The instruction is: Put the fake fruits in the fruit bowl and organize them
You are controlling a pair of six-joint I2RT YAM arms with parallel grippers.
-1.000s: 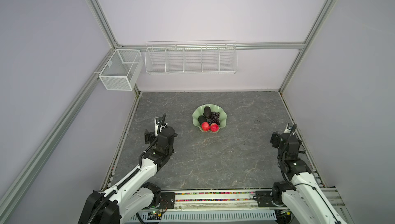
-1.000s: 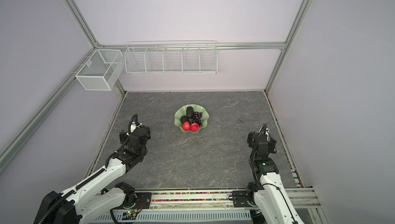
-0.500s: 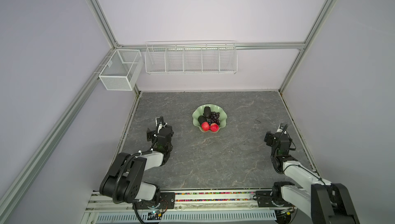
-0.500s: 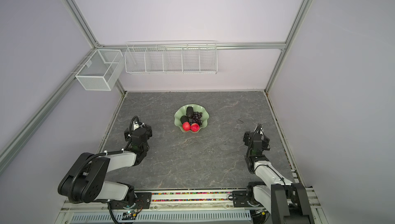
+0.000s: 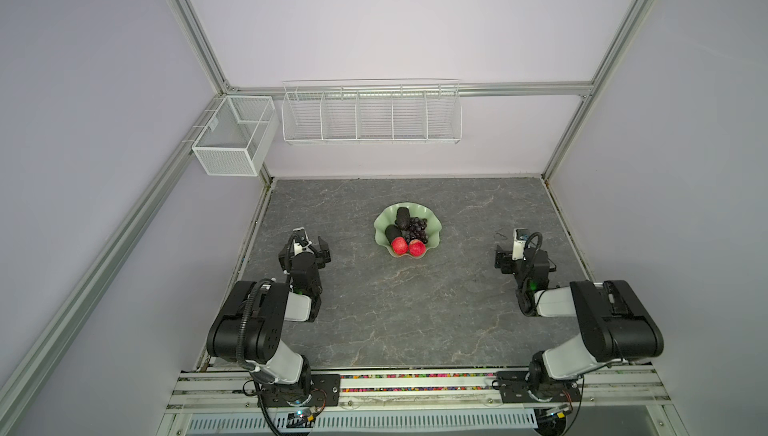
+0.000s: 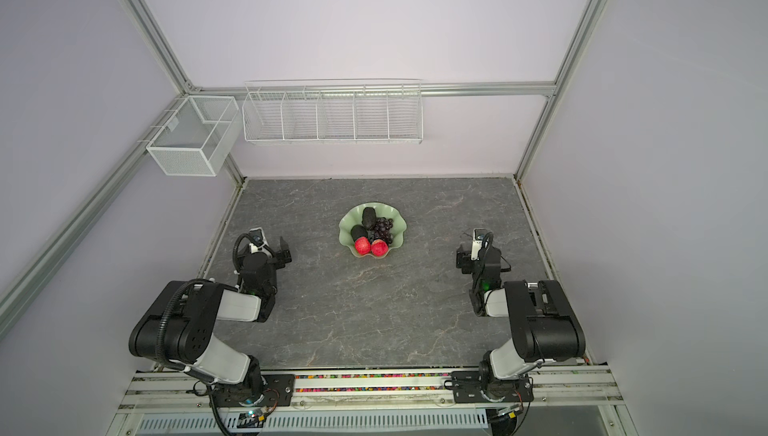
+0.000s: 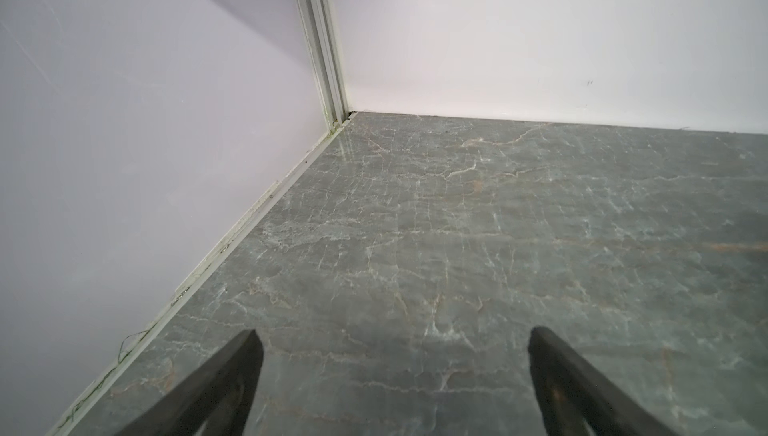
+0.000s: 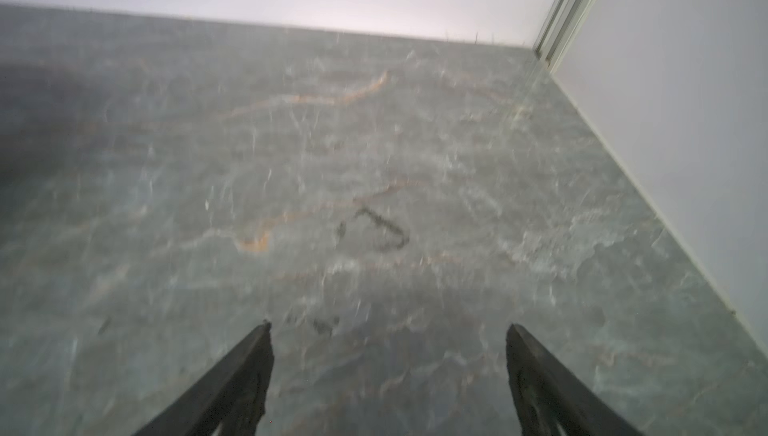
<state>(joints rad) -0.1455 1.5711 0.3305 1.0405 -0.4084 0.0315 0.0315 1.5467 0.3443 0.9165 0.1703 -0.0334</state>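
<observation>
fingers point(image 7: 232, 380) of the left gripper point(image 7: 392, 334), black and tapered, stand spread wide with only bare dark grey marble-veined tabletop point(image 7: 457, 226) between them, pinching nothing. the black fingers point(image 8: 237, 375) of the right gripper point(image 8: 388, 330) are likewise held well apart over the same stone surface with nothing between them, though that wrist view is blurred. a black scribbled mark point(image 8: 376, 230) lies on the tabletop ahead of the right gripper. in both top views the two black-and-white arms point(image 5: 266, 321) point(image 6: 536, 321) are folded low at the near edge, the left one by the left wall and the right one by the right wall, each well apart from the fruit. farther in, about the middle of the tabletop, sits the pale green shallow bowl with a wavy scalloped rim point(image 5: 379, 226) point(image 6: 345, 226), and all the fake fruit lies inside it. two small red apples point(image 5: 399, 246) point(image 5: 417, 249) touch side by side at the near rim. one dark bumpy oval avocado point(image 5: 392, 231) lies just behind the left apple and a second avocado point(image 5: 402, 216) at the far side. the bunch of dark purple grapes point(image 5: 417, 228) lies to the right of them. beyond the bowl, on the back wall above the tabletop, hangs a long white wire basket point(image 5: 371, 117) with five compartments, and at the far left corner a white mesh box basket point(image 5: 230, 142) hangs on the aluminium frame rail point(image 5: 166, 172).
</observation>
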